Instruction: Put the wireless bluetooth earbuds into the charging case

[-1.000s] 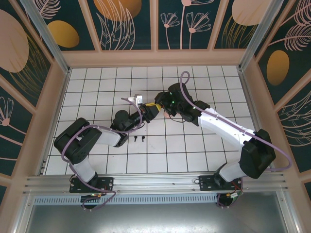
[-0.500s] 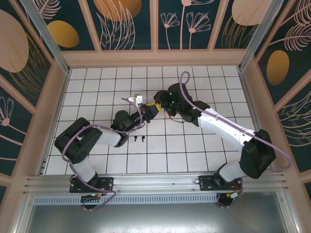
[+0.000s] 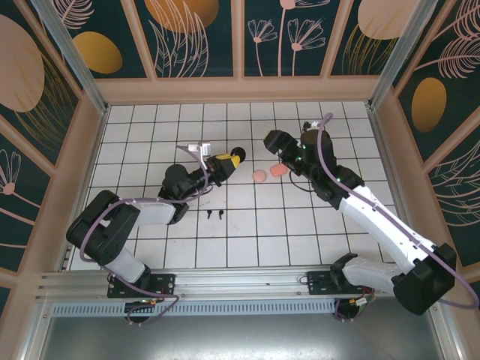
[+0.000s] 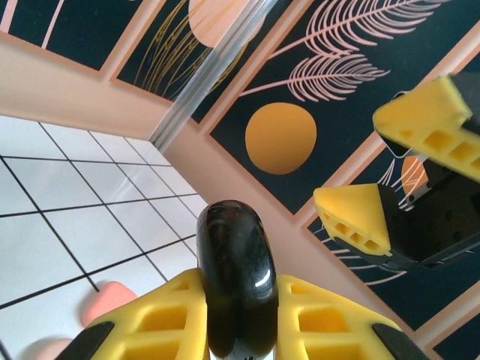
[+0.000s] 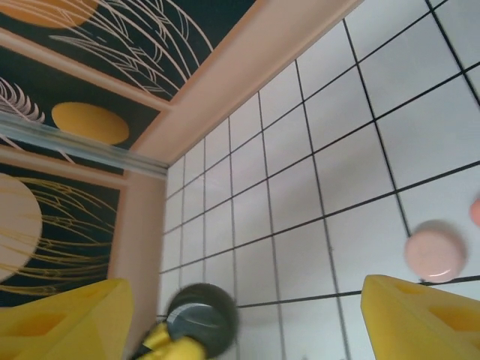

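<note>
My left gripper (image 3: 228, 160) is shut on a glossy black charging case (image 3: 237, 155), which it holds off the table. In the left wrist view the case (image 4: 235, 277) stands edge-on between my yellow fingers (image 4: 157, 319). The right gripper (image 3: 271, 142) hangs open a little to the right of the case and apart from it. The case (image 5: 201, 319) shows low between its wide-spread fingertips (image 5: 71, 322). Two tiny black earbuds (image 3: 214, 215) lie on the tiles below my left gripper.
Two round pink cases, one coral (image 3: 259, 176) and one paler (image 3: 278, 170), lie on the white grid table between the grippers. The paler one (image 5: 433, 252) sits near the right finger. A peach wall (image 3: 240, 90) bounds the far side.
The right gripper has opened, let go of the black case and drawn back to the upper right. The left gripper closed on the case and shifted slightly left. The pink cases are now uncovered.
</note>
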